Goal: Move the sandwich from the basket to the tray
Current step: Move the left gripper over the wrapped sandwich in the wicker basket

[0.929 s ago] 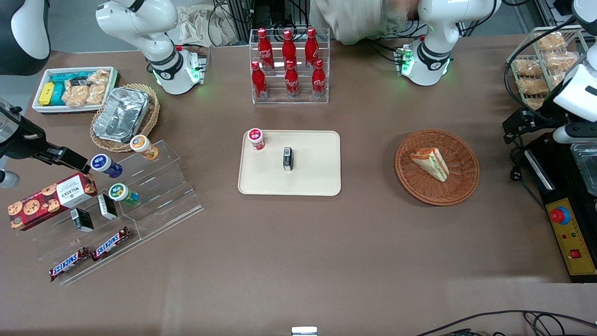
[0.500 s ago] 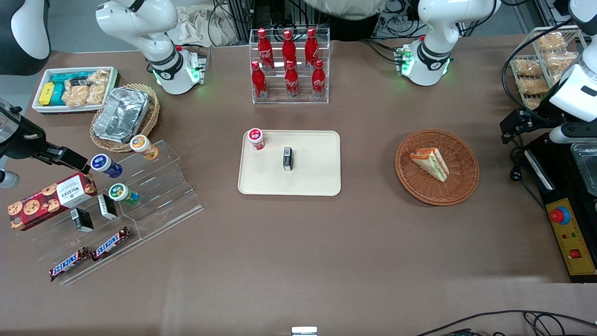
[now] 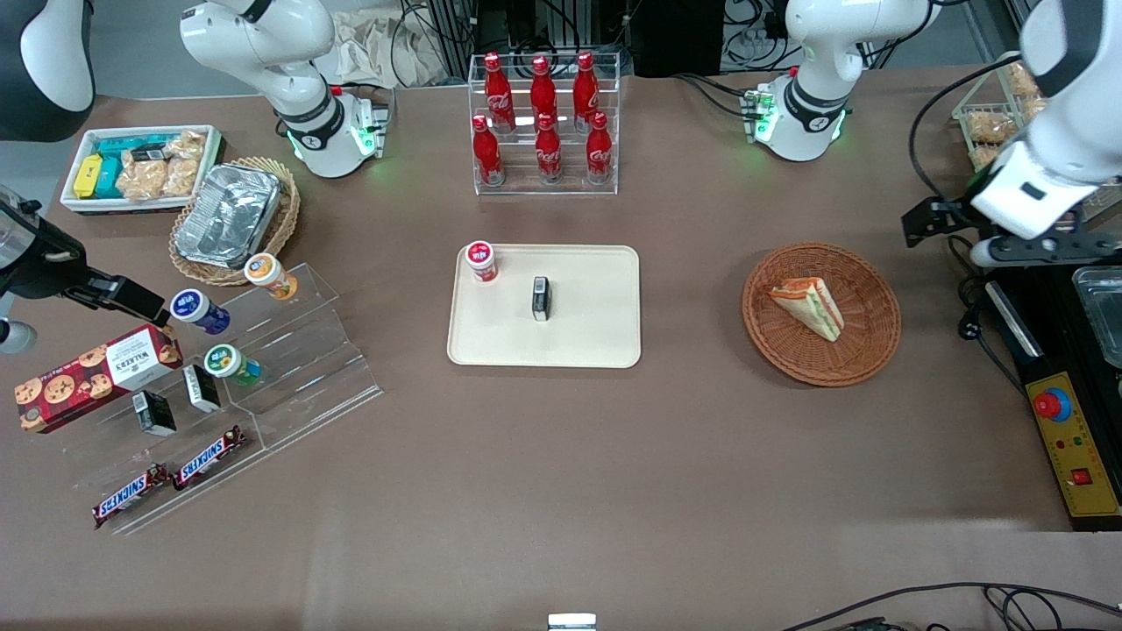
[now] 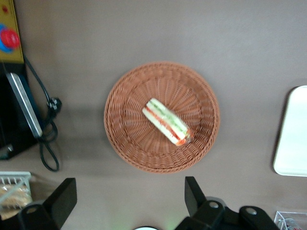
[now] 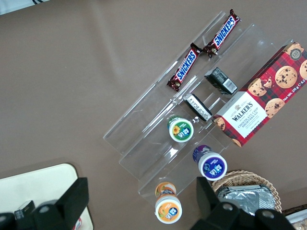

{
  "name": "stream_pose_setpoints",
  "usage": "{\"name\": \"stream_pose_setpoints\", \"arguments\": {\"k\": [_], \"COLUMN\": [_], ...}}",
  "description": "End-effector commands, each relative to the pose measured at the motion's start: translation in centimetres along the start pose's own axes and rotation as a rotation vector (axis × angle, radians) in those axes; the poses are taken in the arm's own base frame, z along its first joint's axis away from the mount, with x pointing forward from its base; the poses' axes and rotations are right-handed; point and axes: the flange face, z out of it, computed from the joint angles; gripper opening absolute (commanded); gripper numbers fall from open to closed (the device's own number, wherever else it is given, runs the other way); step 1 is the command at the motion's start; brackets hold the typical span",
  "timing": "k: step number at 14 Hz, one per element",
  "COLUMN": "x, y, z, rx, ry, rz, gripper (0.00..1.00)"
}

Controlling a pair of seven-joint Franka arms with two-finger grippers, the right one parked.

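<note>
Front view: a brown worktop seen from above. A round reddish-brown wicker basket sits toward the working arm's end, and the sandwich, a pale wedge with red, green and yellow layers, lies inside it. Near the middle of the worktop lies the cream tray, well apart from the basket. On the tray stand a small red-capped jar in one corner and a small black box near the centre. Farther from the camera, a clear rack holds six red cola bottles. Toward the parked arm's end, a white bin holds snack packets, and a lighter wicker basket holds a crinkled foil container. The working arm's pincer hangs above the worktop just beside the basket, apart from the sandwich; from here its spread cannot be told.

Left wrist view: the camera looks straight down on the basket, with the sandwich lying slantwise in its middle. The pincer is released: its two dark fingers stand wide apart above bare worktop beside the basket's rim, holding nothing. An edge of the tray shows

Right wrist view: a clear stepped stand carries chocolate bars, a biscuit box and small jars
</note>
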Motion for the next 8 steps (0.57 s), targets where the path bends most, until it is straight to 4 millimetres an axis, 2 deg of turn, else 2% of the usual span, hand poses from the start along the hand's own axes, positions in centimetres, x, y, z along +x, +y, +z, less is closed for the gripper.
{"name": "stream_pose_setpoints", "arguments": {"k": [1, 4, 8], "x": [-3.0, -3.8, -4.6], "y": [0.3, 2.7, 4.7], "z": [3.8, 7.8, 14.6], "rx": [0.015, 0.041, 0.026], "ry": [0.031, 0.016, 0.062], "rz": [-0.153, -0.222, -0.405], "gripper": [1.0, 1.0, 1.0]}}
